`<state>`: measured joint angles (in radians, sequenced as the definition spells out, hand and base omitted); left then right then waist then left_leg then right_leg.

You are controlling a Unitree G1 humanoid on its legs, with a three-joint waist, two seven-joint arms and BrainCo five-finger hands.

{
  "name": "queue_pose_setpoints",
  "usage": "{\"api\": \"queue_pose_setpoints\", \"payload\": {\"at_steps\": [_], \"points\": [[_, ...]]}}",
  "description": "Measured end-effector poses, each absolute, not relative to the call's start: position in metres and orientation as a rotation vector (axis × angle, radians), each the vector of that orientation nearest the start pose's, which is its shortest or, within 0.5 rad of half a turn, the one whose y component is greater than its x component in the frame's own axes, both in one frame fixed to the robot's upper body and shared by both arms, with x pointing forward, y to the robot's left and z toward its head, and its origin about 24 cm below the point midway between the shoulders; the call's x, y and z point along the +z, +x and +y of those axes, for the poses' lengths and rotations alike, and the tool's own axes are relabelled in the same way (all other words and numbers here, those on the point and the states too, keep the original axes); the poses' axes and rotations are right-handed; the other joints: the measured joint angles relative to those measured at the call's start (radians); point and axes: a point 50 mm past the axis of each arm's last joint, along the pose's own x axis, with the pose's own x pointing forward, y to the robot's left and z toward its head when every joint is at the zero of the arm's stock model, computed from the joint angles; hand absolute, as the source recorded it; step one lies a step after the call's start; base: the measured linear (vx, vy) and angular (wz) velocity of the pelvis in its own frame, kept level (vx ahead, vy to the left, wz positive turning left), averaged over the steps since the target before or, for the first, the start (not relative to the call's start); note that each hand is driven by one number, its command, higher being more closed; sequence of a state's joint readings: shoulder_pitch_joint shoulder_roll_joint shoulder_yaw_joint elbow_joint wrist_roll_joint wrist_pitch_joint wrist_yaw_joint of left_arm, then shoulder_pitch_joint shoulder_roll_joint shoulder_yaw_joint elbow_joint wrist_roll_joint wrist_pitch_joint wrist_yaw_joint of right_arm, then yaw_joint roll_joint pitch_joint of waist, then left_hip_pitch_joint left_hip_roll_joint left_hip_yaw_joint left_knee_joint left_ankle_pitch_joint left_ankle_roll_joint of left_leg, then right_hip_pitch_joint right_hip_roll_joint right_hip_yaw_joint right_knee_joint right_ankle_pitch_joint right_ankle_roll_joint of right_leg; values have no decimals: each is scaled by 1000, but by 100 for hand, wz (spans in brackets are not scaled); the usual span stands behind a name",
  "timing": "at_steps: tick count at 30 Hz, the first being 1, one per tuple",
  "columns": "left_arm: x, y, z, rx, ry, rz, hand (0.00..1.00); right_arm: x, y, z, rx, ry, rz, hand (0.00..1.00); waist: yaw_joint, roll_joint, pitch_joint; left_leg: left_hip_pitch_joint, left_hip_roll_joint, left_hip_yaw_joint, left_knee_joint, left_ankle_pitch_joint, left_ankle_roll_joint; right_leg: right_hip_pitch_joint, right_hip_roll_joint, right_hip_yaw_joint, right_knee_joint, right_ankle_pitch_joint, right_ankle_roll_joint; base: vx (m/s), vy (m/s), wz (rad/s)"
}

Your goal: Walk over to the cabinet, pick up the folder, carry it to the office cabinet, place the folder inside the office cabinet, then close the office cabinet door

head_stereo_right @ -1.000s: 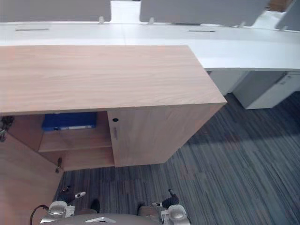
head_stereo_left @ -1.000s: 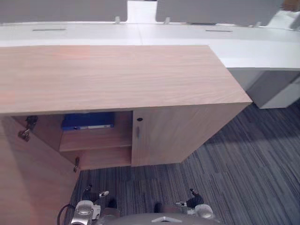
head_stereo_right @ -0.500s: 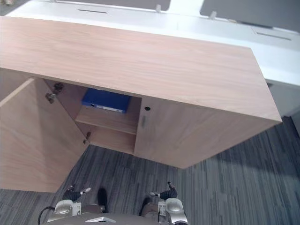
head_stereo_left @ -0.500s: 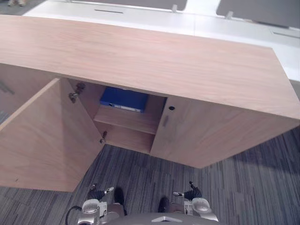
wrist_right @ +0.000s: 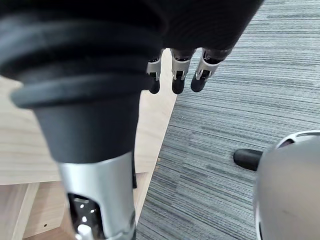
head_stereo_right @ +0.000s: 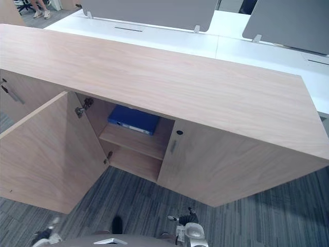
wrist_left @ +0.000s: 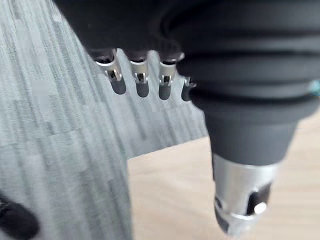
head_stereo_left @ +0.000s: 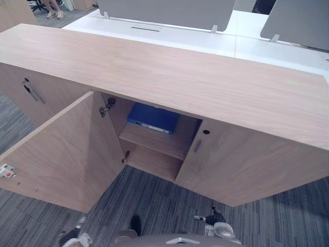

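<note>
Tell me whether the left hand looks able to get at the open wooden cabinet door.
Probably yes: the left hand hangs open and low, close beside the open wooden cabinet door, with only grey striped carpet between them.

both eye views look down from the head at the office cabinet (head_stereo_left: 154,72), 12 o'clock; wrist views skim carpet (wrist_right: 240,100).

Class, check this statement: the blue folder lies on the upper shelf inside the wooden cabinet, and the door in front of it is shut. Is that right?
No: the door stands wide open, as the left eye view shows. The blue folder does lie on the upper shelf inside the wooden cabinet.
</note>
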<state>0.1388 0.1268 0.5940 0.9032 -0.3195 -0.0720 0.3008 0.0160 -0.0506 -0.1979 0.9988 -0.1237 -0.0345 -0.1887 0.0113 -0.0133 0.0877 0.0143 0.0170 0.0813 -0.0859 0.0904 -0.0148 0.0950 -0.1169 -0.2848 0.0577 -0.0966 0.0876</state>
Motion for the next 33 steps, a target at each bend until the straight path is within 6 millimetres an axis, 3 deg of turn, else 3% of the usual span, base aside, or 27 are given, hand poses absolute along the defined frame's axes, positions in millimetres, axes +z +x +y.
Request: {"api": "queue_pose_setpoints", "payload": {"at_steps": [6,8,14,25,28,33], "points": [[-84,90,362,1190,-185,597,0,-142,142,-209,-291,-210,943,0,13,-3,7,6,-1,-2,0,-8,4,23,9,-3,-20,4,-3,60,-29,1],[-60,105,387,1192,-130,510,0,-141,144,-209,-270,-233,934,0,18,-15,13,9,-1,-3,0,-11,5,29,10,-3,-25,4,-4,0,0,0],[-10,127,425,1187,6,345,0,-143,141,-205,-242,-246,942,0,32,-31,26,18,-3,4,-1,-20,5,29,9,11,-30,7,-8,-22,2,-5],[8,137,431,1151,84,293,0,-144,137,-205,-247,-244,952,0,57,-44,31,27,-5,30,-1,-35,5,26,6,40,-35,2,-16,0,-1,-7],[15,151,421,1098,106,244,0,-146,131,-207,-255,-240,967,0,72,-47,32,32,-5,34,-1,-38,4,29,6,50,-35,2,-16,19,-7,-2],[-11,140,382,1029,109,289,0,-147,126,-207,-248,-236,980,0,87,-45,34,38,-12,36,0,-39,4,36,1,55,-35,2,-17,-2,3,4]]}}
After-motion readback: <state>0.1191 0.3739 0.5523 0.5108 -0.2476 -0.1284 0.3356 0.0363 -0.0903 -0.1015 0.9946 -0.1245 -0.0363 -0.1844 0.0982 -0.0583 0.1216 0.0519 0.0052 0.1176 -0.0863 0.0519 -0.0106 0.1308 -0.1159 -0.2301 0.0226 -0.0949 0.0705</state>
